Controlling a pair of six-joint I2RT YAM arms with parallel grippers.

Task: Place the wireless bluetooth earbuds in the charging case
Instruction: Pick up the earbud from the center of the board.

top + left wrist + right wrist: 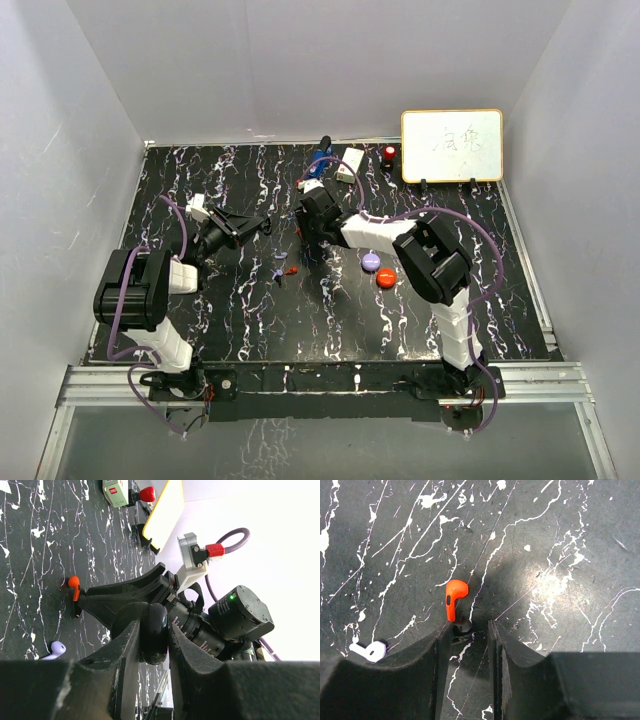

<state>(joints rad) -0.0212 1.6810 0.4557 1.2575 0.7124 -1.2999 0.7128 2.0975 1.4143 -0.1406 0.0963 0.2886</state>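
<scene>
Alignment matters most now. The right gripper (469,628) stands narrowly open and holds nothing. The red earbud (455,597) lies on the table (560,555) at eleven o'clock from its gap, just beside one fingertip. I would shift toward eleven before closing. The left gripper (153,625) is clamped on a dark round case (151,645).

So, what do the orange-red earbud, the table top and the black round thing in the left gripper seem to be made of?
Orange-red earbud: probably moulded plastic, smooth, slightly glossy, one even colour.
Table top: hard, semi-matt sheet with black marble pattern; printed or real stone, I cannot tell.
Black round thing in the left gripper: likely glossy plastic, its curved edge shows highlights.
</scene>
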